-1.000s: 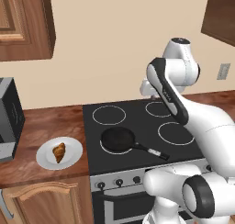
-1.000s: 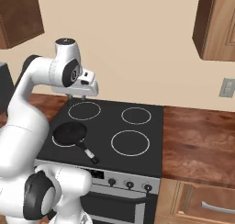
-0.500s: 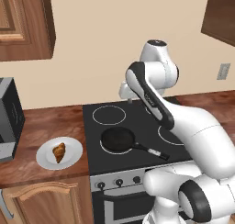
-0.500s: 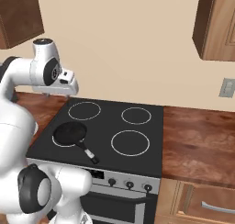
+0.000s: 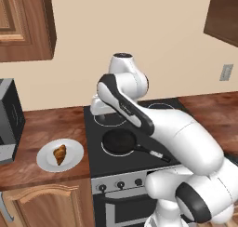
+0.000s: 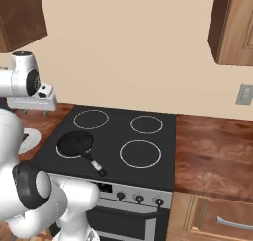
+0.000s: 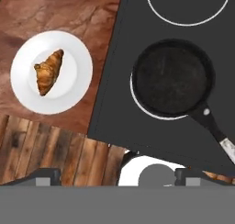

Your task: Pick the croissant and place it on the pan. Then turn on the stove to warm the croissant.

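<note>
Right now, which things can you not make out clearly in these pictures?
- Plate: right base view, mostly behind the robot's white body; the croissant on it is covered there.
- Stove knobs: too small to read settings.
- Pan handle: hand view, tip cut off by the right edge.

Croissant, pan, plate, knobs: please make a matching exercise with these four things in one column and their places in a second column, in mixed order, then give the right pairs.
Things:
1. croissant
2. pan
3. plate
4. knobs

Places:
A. on the wooden counter beside the stove
B. on the stove's silver front panel
C. on the white plate
D. on a front burner ring of the stove

Pairs: 1-C, 2-D, 3-A, 4-B
</note>
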Motion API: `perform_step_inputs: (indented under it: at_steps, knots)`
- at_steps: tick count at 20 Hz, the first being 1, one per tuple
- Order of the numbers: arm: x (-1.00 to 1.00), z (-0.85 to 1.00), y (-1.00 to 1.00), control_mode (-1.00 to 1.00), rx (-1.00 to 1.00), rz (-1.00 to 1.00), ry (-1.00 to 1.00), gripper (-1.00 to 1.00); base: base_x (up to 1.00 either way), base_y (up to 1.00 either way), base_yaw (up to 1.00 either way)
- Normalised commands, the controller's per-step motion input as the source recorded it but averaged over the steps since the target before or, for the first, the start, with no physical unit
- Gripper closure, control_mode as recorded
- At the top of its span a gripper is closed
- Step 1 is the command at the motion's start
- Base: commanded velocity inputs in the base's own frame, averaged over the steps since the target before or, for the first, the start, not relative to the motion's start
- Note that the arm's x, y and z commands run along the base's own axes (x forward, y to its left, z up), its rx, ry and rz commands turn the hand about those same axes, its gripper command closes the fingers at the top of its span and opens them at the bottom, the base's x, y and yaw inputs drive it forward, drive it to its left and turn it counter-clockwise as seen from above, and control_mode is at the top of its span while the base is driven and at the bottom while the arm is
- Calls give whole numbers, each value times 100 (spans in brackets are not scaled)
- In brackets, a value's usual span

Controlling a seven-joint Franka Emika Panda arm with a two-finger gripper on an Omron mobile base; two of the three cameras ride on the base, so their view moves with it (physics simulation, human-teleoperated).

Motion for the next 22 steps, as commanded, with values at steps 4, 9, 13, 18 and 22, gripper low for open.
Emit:
perform_step_inputs:
  at_steps: [4,9,13,18,22]
  knots:
    - [-13,-72,100,-100,2,14,20,-100,0,0,0]
    - [-22,-87,100,-100,3,15,21,-100,0,0,0]
    - [0,-16,45,-100,0,6,5,-100,0,0,0]
    - [2,0,13,-100,0,0,0,-100,0,0,0]
    - [27,-19,15,-100,0,0,1,-100,0,0,0]
